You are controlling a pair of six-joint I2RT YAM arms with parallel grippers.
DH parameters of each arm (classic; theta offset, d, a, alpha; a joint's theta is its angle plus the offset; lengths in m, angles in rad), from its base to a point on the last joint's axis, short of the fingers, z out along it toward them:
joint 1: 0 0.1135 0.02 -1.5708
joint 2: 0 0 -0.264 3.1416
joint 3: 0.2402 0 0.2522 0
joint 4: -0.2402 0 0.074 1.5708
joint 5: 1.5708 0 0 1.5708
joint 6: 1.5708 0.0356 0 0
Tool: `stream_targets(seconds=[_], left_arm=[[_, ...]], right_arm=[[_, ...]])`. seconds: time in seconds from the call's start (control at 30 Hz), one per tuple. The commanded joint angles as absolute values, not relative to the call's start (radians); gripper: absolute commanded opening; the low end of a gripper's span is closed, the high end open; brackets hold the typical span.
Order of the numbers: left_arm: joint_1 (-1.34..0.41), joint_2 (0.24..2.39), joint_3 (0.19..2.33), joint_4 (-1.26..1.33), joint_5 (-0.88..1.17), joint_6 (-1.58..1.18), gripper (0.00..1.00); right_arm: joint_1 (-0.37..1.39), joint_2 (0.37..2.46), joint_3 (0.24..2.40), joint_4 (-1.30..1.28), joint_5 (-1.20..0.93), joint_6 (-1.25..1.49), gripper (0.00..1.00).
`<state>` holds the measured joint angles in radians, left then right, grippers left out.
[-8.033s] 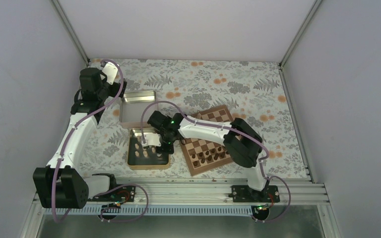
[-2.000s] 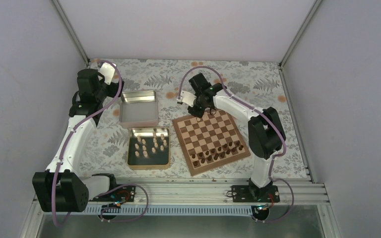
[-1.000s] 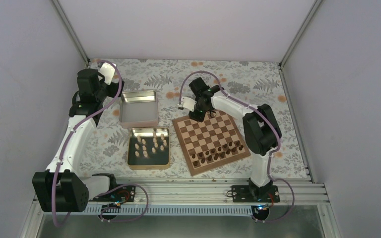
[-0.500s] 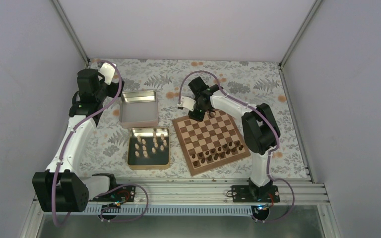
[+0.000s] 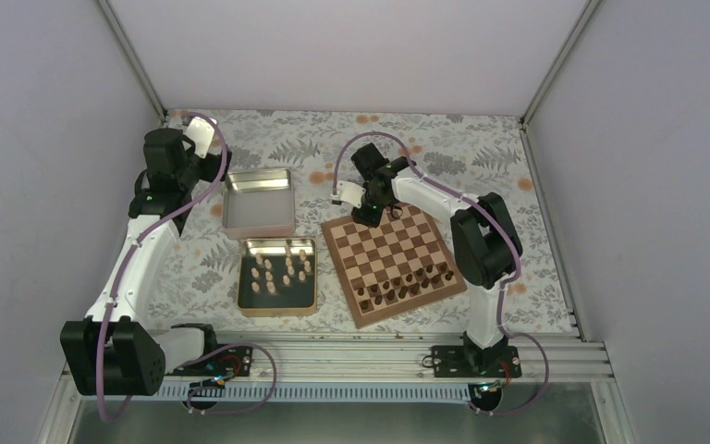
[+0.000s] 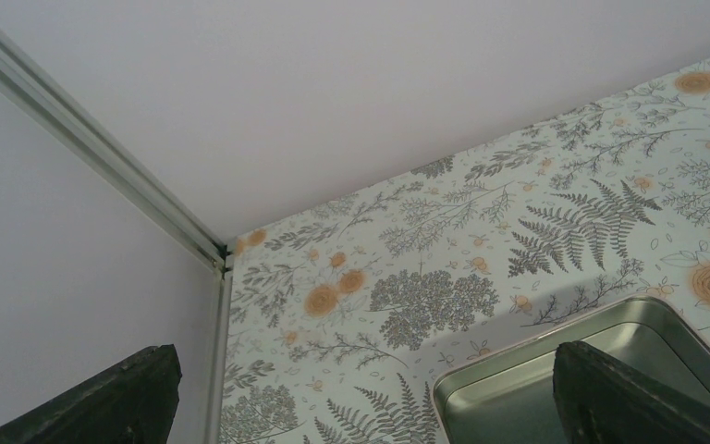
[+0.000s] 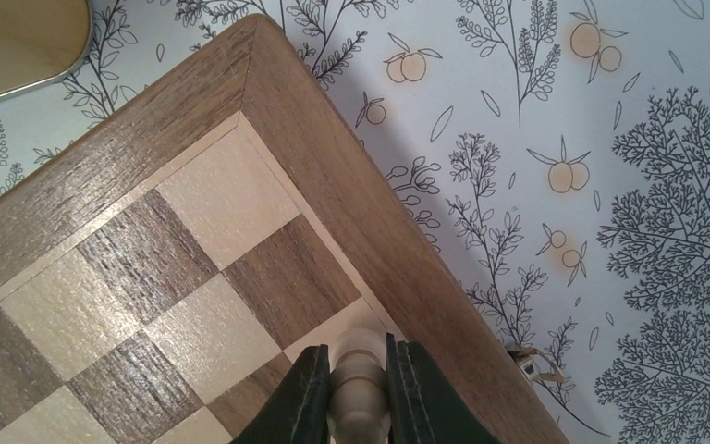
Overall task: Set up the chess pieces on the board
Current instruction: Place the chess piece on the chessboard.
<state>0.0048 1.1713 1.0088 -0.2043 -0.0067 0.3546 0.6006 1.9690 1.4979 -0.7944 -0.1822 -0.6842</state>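
Right end effector (image 7: 359, 359) is pinching a pale beige wooden chess piece (image 7: 359, 393) upright over an edge square near the corner of the checked wooden chessboard (image 7: 148, 268).

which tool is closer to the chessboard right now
Right. The right tool, shut on a pale chess piece, is over the board at its far edge, near a corner. The left tool is off to the left, beyond the empty tin.
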Motion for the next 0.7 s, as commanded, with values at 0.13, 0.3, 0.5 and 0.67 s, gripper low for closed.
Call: stream_targets(seconds=[0.13, 0.3, 0.5, 0.67], left_arm=[[0.012, 1.165, 1.023, -0.201, 0.005, 0.345, 1.0], [0.012, 1.167, 1.026, -0.201, 0.008, 0.345, 1.0], [0.012, 1.167, 1.025, -0.201, 0.006, 0.347, 1.0], [0.012, 1.169, 1.029, -0.202, 0.009, 0.346, 1.0]], right_arm=[[0.607, 1.977, 1.52, -0.817, -0.197, -0.695, 0.13], [0.609, 1.98, 1.524, -0.819, -0.198, -0.695, 0.14], [0.611, 1.986, 1.529, -0.825, -0.199, -0.696, 0.16], [0.612, 1.988, 1.537, -0.834, -0.199, -0.695, 0.2]])
